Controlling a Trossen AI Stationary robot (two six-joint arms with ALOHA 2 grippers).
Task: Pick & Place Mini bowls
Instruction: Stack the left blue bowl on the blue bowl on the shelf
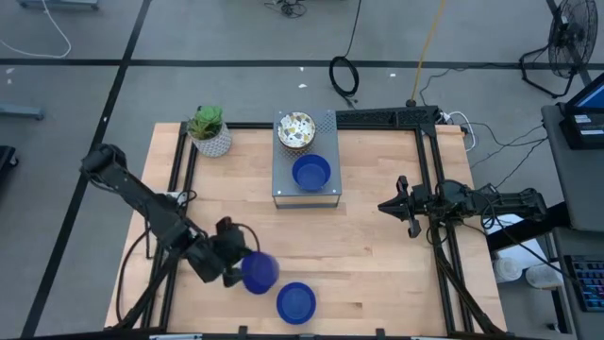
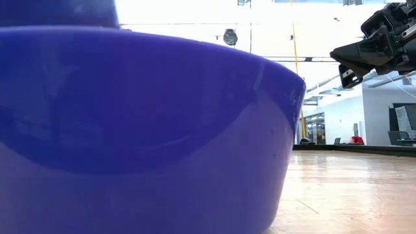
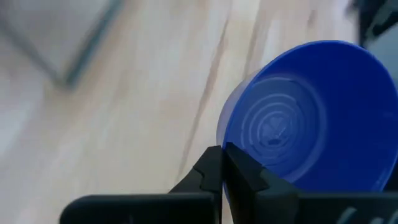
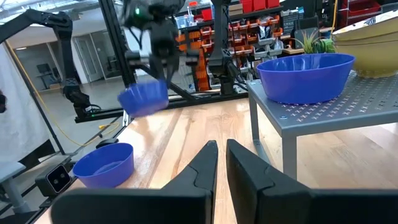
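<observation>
Blue bowl (image 2: 143, 130) on wood table (image 1: 377, 255); left claw (image 1: 236, 267) clamps 2nd blue bowl (image 1: 260, 272); right claw (image 1: 392, 205) shut, empty.

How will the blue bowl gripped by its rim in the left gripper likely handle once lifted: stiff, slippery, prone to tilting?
The blue bowl looks rigid, keeping its round shape. Its glossy wall may be slippery. The left gripper is shut on one rim edge only, so it hangs off-centre and may tilt.
</observation>
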